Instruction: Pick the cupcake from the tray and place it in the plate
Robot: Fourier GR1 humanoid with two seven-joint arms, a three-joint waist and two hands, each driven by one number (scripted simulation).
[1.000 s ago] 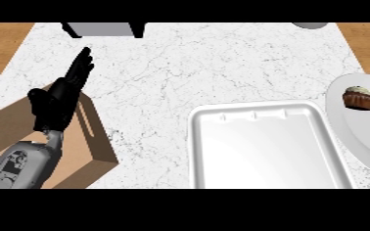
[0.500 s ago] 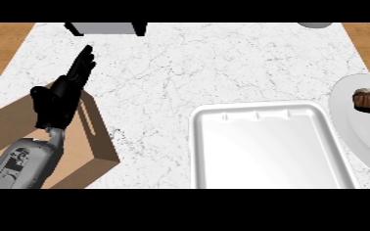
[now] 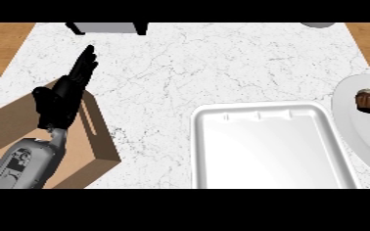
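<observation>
- Kitchen setting: white marble-patterned counter [image 3: 217, 63] seen from above.
- A white tray [image 3: 196, 147] and a plate [image 3: 346, 111] holding a cupcake [image 3: 362, 99] sit on it.

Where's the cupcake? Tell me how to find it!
Start at the big white tray on the marble counter. Just past its right side, at the view's right edge, sits a white plate. The cupcake is the small brown thing on it, the only dark thing on that side.

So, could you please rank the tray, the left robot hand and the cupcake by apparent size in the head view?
1. tray
2. left robot hand
3. cupcake, at the view's right edge
</observation>
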